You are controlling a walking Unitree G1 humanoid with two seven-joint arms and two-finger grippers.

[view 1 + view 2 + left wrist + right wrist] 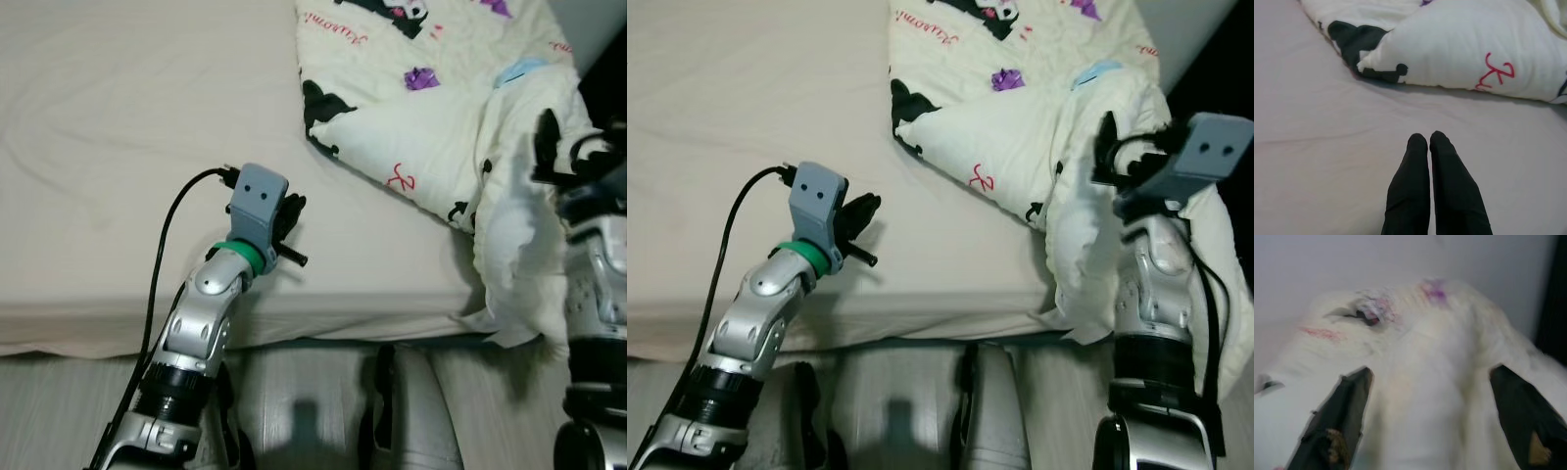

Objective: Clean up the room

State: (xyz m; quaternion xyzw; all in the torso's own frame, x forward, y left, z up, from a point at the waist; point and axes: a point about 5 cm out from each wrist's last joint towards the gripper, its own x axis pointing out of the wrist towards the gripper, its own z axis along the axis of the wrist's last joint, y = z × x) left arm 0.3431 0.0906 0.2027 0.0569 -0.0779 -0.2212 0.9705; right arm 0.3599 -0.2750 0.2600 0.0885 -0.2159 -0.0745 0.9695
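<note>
Left eye view: one cream quilt [431, 108], printed with black, red and purple figures, lies crumpled on the far right part of the bed [118, 127], one corner hanging over the near edge. The left gripper [291, 223] hovers over the bare beige sheet, near the quilt's edge but apart from it. The right gripper [549, 137] shows in front of the hanging folds. Grey floor [59, 411] shows below the mattress.

Right eye view: two silver arms show, one at each side. The right gripper [1109, 147] shows in front of the draped quilt [1068, 235], no cloth around it.

Left wrist view: the two black fingers [1410, 191] are pressed together, empty, above the sheet [1312, 161]; the quilt [1469, 49] lies ahead, well clear of the tips.

Right wrist view: blurred. The fingers [1337, 426] stand wide apart, with quilt [1425, 382] in view between them; whether they touch the cloth I cannot tell.
</note>
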